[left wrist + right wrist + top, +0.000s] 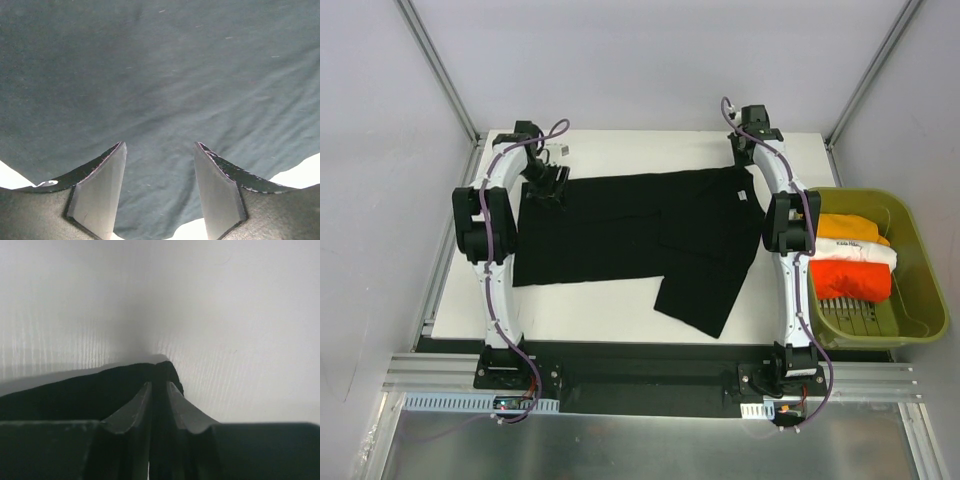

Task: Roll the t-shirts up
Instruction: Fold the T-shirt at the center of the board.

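Observation:
A large black t-shirt (640, 230) lies spread flat on the white table (600, 310), one part trailing toward the near edge. My left gripper (548, 185) is over the shirt's far-left corner. In the left wrist view it (159, 145) stands open, with dark cloth (160, 75) lying beneath and between the fingers. My right gripper (747, 168) is at the far-right corner. In the right wrist view it (158, 384) is slightly open, closing on an edge of the black cloth (75, 390) just above the table (225, 315). Orange (850, 227), white (860, 251) and red-orange (850, 281) t-shirt bundles lie in the bin.
An olive-yellow plastic bin (928, 300) stands off the table's right edge, beside the right arm. Metal frame posts rise at the far corners. Bare white table shows in front of the shirt at the near left.

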